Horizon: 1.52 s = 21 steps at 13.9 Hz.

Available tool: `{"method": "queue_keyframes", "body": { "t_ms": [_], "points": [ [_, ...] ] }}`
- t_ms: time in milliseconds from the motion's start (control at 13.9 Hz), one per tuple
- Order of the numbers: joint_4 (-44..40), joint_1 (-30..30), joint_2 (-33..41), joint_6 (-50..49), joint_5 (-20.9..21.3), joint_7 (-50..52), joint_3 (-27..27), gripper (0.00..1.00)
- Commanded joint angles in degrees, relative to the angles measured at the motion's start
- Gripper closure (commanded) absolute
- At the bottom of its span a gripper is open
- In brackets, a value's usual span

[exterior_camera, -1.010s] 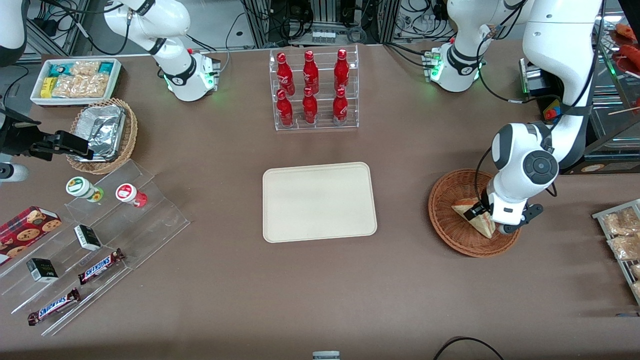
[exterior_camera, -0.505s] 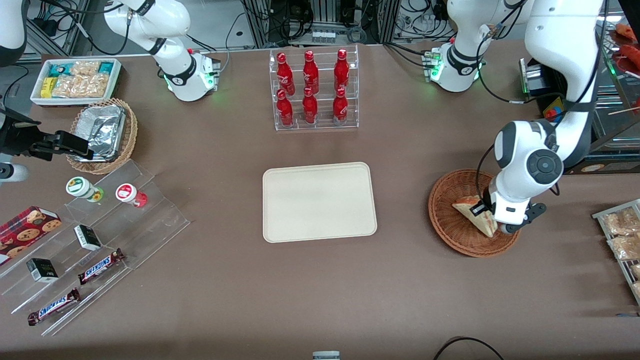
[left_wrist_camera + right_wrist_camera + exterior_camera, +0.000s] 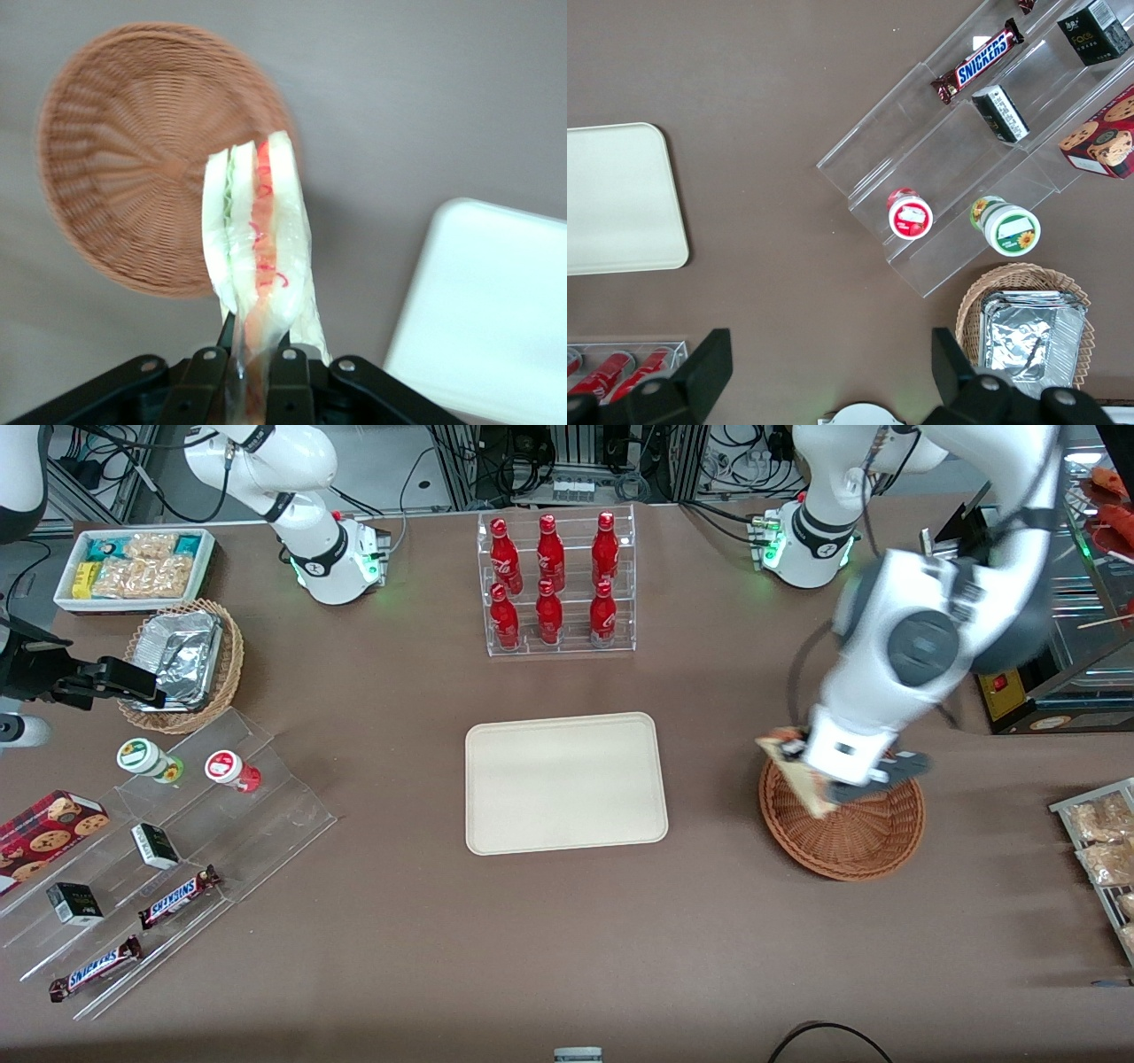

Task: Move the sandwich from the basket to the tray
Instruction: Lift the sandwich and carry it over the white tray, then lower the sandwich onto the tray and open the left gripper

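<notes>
My left gripper (image 3: 819, 775) is shut on the sandwich (image 3: 800, 776), a wrapped triangular wedge with red and green filling, and holds it in the air above the tray-side rim of the reddish-brown wicker basket (image 3: 859, 834). In the left wrist view the fingers (image 3: 288, 363) pinch the wrapped end of the sandwich (image 3: 257, 239), with the basket (image 3: 133, 204) below, nothing in it, and a corner of the cream tray (image 3: 496, 310) beside it. The cream-beige tray (image 3: 565, 781) lies flat in the middle of the table with nothing on it; it also shows in the right wrist view (image 3: 616, 199).
A clear rack of red bottles (image 3: 554, 584) stands farther from the camera than the tray. A clear stepped stand with snack bars and cups (image 3: 168, 850), a foil-lined basket (image 3: 182, 664) and a white snack bin (image 3: 133, 567) lie toward the parked arm's end. A wire rack of packets (image 3: 1103, 850) lies toward the working arm's end.
The gripper has risen out of the basket with the sandwich and moved toward the tray. The basket is now left with nothing in it.
</notes>
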<state>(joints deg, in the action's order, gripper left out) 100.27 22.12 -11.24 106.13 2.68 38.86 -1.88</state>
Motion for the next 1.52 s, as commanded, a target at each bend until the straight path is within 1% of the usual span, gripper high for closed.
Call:
{"method": "queue_keyframes", "body": {
  "t_ms": [0, 144, 289, 505, 722, 1010, 1371, 1443],
  "points": [
    [-6.2, 8.2, -5.9, -1.1, 0.3, 1.6, 0.7, 1.0],
    [-9.8, 12.7, -10.4, -0.8, -0.2, 3.0, 0.7, 1.0],
    [-15.6, 17.2, -16.7, 0.5, -0.3, 5.5, 0.7, 1.0],
    [-22.7, 21.7, -25.1, 1.5, -0.4, 7.4, 0.7, 1.0],
    [-22.8, 23.7, -28.6, 7.3, -0.5, 9.4, 0.6, 1.0],
    [-23.0, 25.6, -31.9, 10.8, -0.2, 9.5, 0.6, 1.0],
    [-22.9, 26.5, -34.5, 14.7, -0.1, 9.4, 0.6, 1.0],
    [-22.9, 26.5, -34.8, 14.8, 0.0, 9.5, 0.6, 0.91]
  ]
}}
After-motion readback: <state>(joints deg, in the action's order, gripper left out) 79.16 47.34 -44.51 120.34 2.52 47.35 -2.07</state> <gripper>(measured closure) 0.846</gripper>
